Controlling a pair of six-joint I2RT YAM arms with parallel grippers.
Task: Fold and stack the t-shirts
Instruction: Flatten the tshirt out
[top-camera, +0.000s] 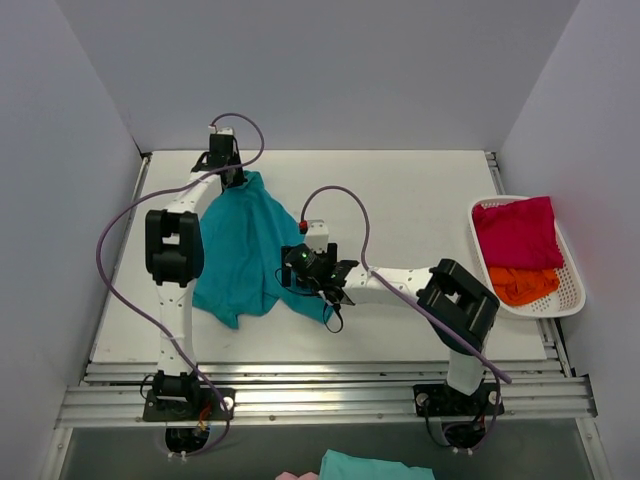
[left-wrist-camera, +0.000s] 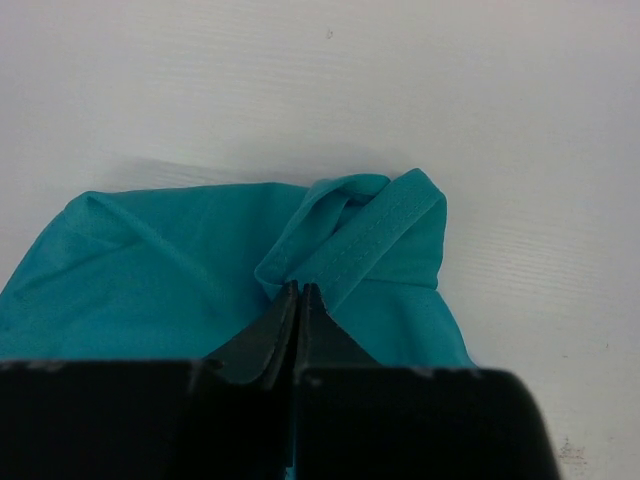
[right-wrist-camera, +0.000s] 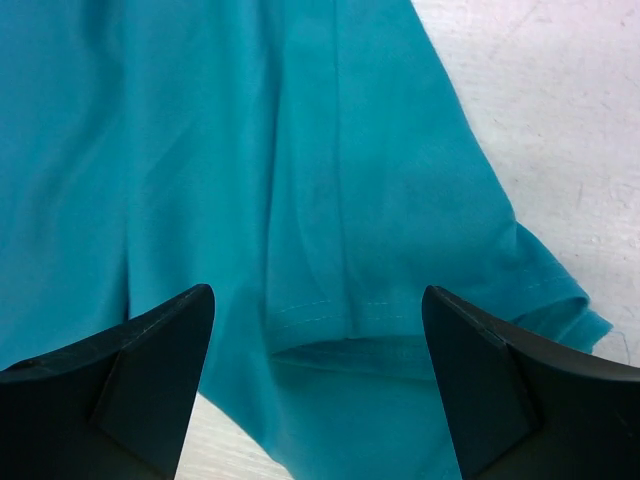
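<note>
Top external view: a teal-blue t-shirt (top-camera: 245, 250) lies rumpled on a white surface (top-camera: 400, 190), towards its left half. At the shirt's far tip, the left gripper (left-wrist-camera: 298, 288) is closed tight, pinching a bunched fold beside a stitched band of cloth. At the shirt's right edge, the right gripper (right-wrist-camera: 315, 290) spreads wide, its two dark fingers (right-wrist-camera: 160, 340) straddling a stitched hem; bare surface shows just beyond that edge. The left arm's black elbow block overlaps the shirt's left side and hides part of it. A purple cable (top-camera: 345, 195) loops above the surface just right of the shirt.

Well to the right of the shirt, a white slatted basket (top-camera: 570, 300) sits at the surface's right edge, holding a crimson-pink t-shirt (top-camera: 515, 232) with an orange t-shirt (top-camera: 520, 285) on its near side. Open white surface lies between shirt and basket, and beyond the shirt up to the back wall. Grey walls close in on the left, back and right.
</note>
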